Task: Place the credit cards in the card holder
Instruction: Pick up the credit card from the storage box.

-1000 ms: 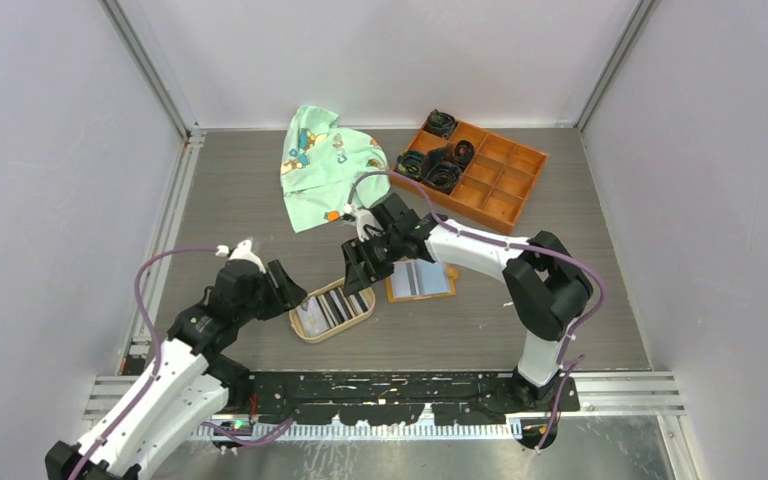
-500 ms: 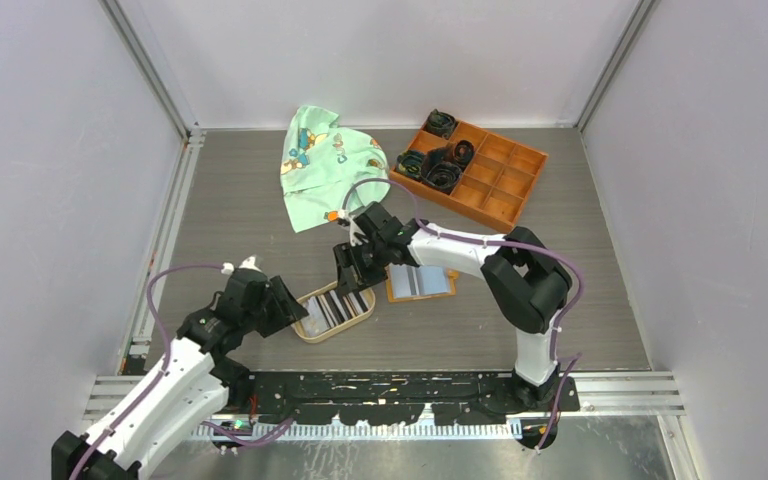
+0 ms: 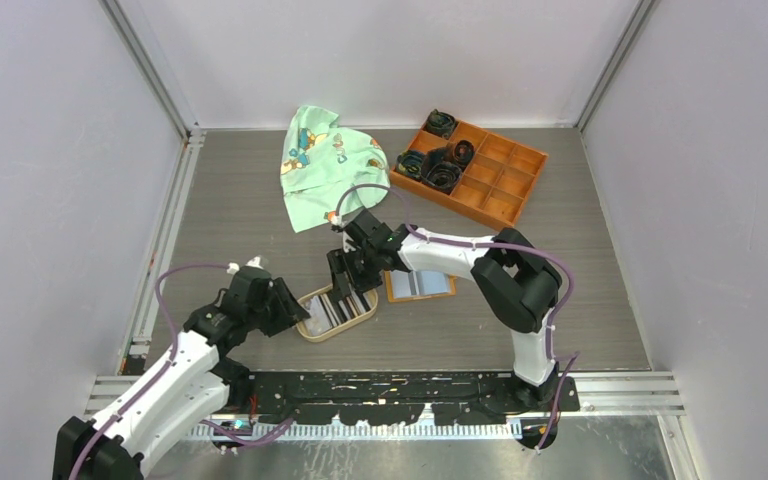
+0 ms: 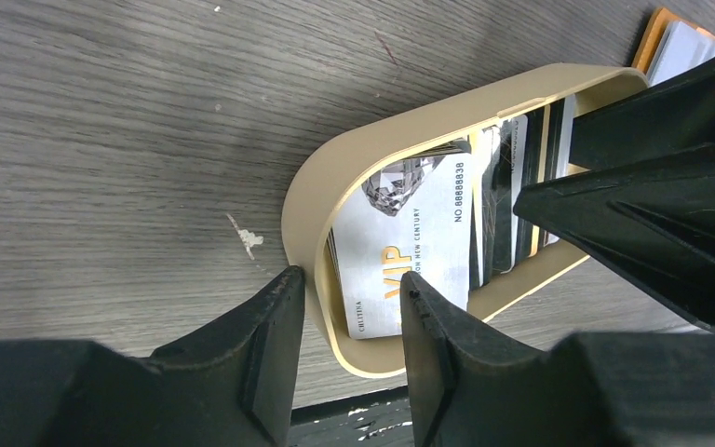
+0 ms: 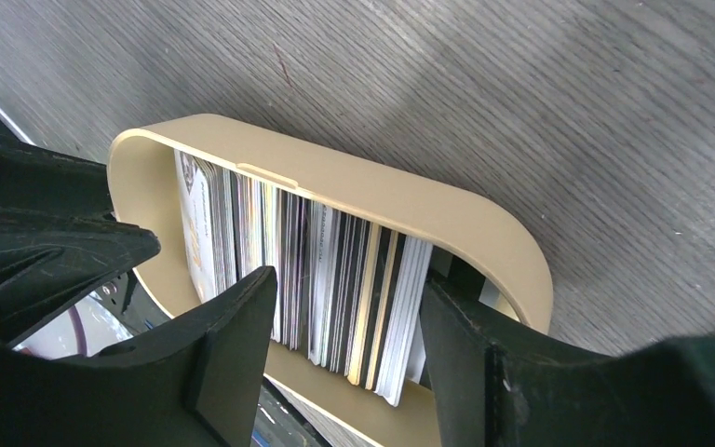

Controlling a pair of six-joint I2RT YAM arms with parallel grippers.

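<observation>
Grey wood-grain table [image 3: 230, 220] fills the booth, with both arms reaching in from the near edge. A pale green printed cloth [image 3: 325, 160] lies crumpled at the back. To its right sits an orange tray [image 3: 505, 185] with dark coiled things in its far-left compartments.

Nearer, a tan dish [image 3: 307, 326] holds the cards [image 5: 335, 270], packed side by side on edge, with a white VIP card [image 4: 410, 242] flat at the left end. Just right of the dish, the holder [image 3: 420, 283] lies open on the table, slots up.

The left gripper [image 4: 352, 281] has its fingers parted astride the dish's left rim, one outside the wall, one inside, with a gap showing. The right gripper [image 5: 344, 289] hangs over the cards, fingers spread across part of the row and clamping nothing.
</observation>
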